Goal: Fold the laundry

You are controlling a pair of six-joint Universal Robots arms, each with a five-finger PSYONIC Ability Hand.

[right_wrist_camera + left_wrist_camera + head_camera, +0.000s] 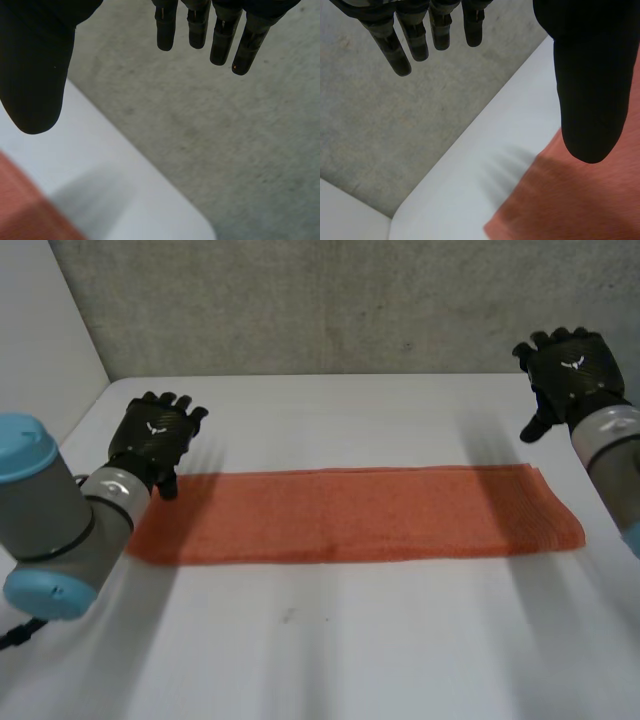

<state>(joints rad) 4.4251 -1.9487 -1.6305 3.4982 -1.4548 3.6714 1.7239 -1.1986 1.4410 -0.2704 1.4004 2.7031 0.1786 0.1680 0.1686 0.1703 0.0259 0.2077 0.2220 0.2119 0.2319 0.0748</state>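
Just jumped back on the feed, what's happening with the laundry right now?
An orange cloth lies on the white table as a long, narrow strip, apparently already folded lengthwise. The left robot hand is at its left end, and the right robot hand is beyond its right end, toward the wall. Both have straight, open fingers, and neither grips the cloth.

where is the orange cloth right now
In the head view the orange cloth lies as a long strip across the white table's middle, between the left hand and the right hand.
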